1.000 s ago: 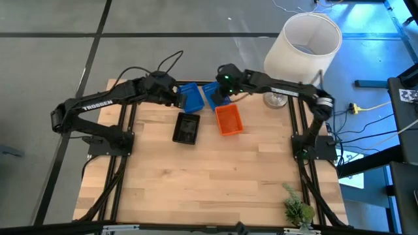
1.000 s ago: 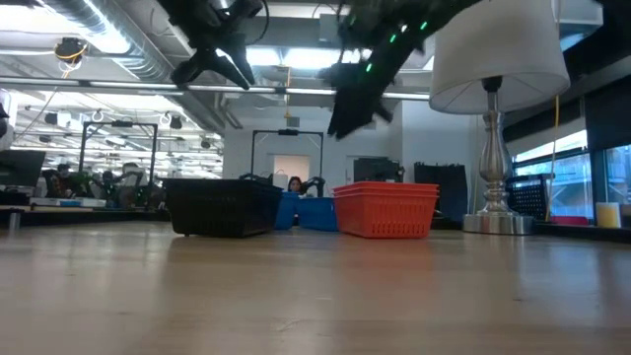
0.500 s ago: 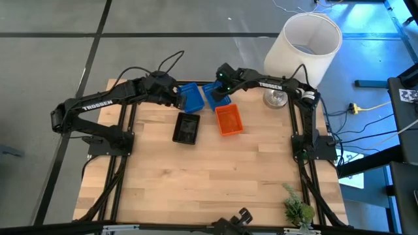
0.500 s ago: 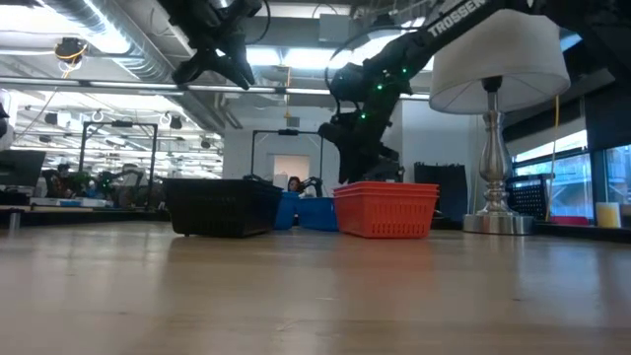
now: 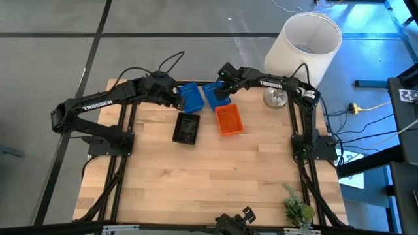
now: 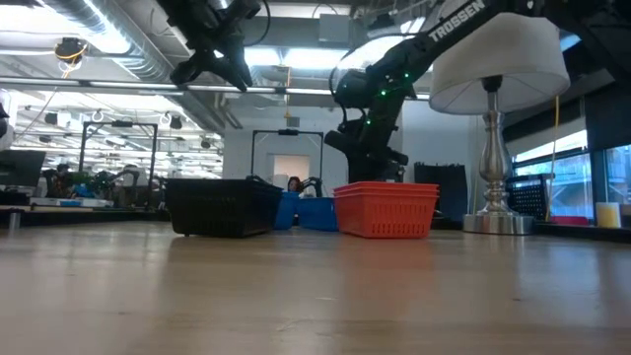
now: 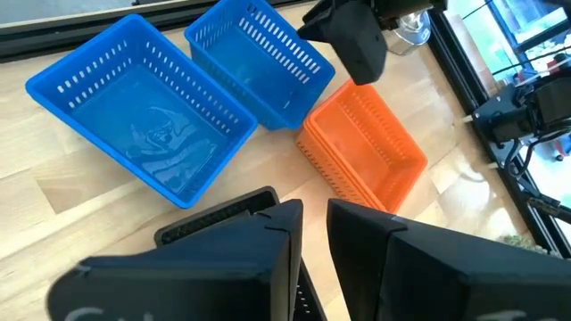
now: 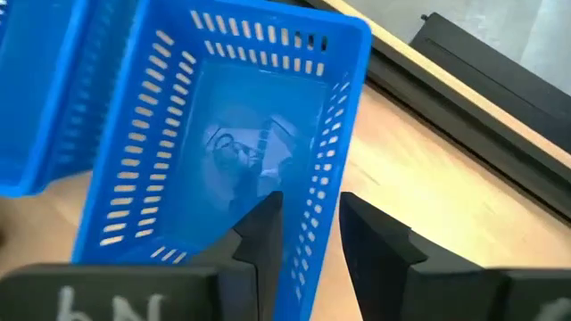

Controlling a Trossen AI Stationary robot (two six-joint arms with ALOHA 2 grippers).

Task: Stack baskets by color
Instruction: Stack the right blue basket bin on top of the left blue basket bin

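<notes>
Two blue baskets lie side by side at the table's far middle, one on the left [image 5: 191,98] and one on the right [image 5: 214,95]. An orange basket [image 5: 228,120] and a black basket [image 5: 187,128] rest on the table nearer me. My right gripper [image 8: 310,201] is open and low over the right-hand blue basket [image 8: 241,143]. One finger stands inside the basket's side wall [image 8: 328,192] and the other outside it; I cannot tell whether they touch it. My left gripper [image 7: 314,207] hangs high beside the left-hand blue basket [image 7: 143,116], slightly open, with nothing between its fingers.
A lamp with a large white shade [image 5: 304,42] and a metal foot [image 5: 275,99] stands at the far right corner. A small green plant [image 5: 297,209] sits at the near right corner. The near half of the wooden table [image 5: 209,183] is bare.
My right gripper has come down toward the right-hand blue basket and tipped more steeply downward, so that its fingers now straddle the basket's wall. The baskets lie where they were.
</notes>
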